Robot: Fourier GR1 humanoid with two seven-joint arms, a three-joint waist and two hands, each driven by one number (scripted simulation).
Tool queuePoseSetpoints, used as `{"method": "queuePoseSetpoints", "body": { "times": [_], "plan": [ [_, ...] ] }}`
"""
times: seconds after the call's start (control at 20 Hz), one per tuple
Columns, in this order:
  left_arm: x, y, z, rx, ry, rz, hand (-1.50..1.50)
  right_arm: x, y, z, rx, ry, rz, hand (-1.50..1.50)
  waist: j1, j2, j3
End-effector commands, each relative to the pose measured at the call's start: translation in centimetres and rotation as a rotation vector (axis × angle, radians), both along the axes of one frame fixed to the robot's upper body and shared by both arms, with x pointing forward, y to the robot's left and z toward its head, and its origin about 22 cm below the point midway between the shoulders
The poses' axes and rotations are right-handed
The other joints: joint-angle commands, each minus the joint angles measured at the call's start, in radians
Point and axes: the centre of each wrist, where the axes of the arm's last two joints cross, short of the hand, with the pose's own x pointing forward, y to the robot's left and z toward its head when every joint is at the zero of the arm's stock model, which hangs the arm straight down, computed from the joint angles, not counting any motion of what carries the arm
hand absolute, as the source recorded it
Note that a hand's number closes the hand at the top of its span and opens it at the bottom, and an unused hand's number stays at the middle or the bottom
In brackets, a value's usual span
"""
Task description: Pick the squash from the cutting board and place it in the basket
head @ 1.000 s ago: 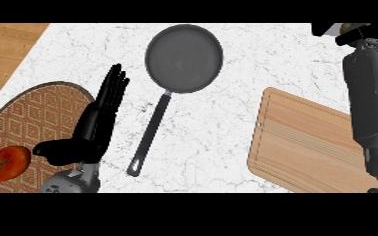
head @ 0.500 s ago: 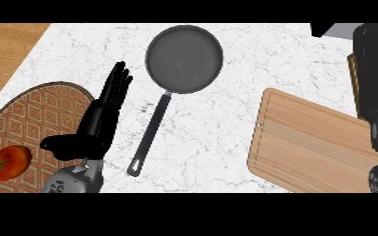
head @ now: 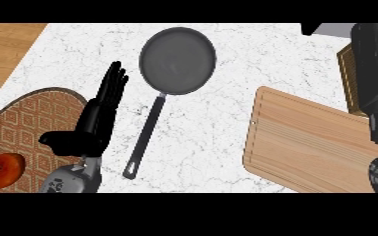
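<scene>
The left hand [head: 100,111] is being held open and still at the left of the counter [head: 221,130], fingers straight and pointing up the view, thumb out to the side. It is being rested there, probably so that it is being kept out of the work. At the right edge a dark right arm [head: 366,70] is being shown over the far corner of the board [head: 306,140]. The right hand itself is not being made out, so whether it is wide, narrow or holding anything cannot be told.

No squash is being seen on the showing part of the board. It may be being hidden by that arm, or carried. A brown frame [head: 345,77] is being half covered behind the arm, and whether it is the basket cannot be told.

A pan [head: 177,60] is lying between hand and board, handle towards the near edge. A patterned mat [head: 37,125] with a red thing [head: 7,170] on it is lying at the left, apart from the task.
</scene>
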Motion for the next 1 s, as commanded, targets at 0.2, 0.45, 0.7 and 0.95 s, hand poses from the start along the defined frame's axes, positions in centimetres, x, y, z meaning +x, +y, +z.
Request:
{"method": "queuePoseSetpoints", "body": {
  "times": [0.2,0.45,0.7,0.95],
  "plan": [
    [-0.2,0.6,-0.4,-0.012,0.015,0.032,0.0,0.4,-0.1,0.2,0.085,-0.094,-0.236,1.5,-0.03,-0.013,0.002],
    [0.1,1.8,0.1,-0.005,0.016,0.043,0.0,0.5,0.8,-1.7,0.107,-0.073,-0.238,1.5,-0.048,-0.019,0.003],
    [-0.1,2.0,0.1,0.004,0.019,0.086,0.0,0.2,0.3,-3.7,0.096,-0.031,-0.273,1.5,-0.07,-0.028,0.003],
    [-0.8,1.6,-1.5,0.006,0.046,0.093,0.0,0.1,0.4,-6.1,0.143,0.025,-0.278,1.5,-0.093,-0.032,0.003]
  ]
}}
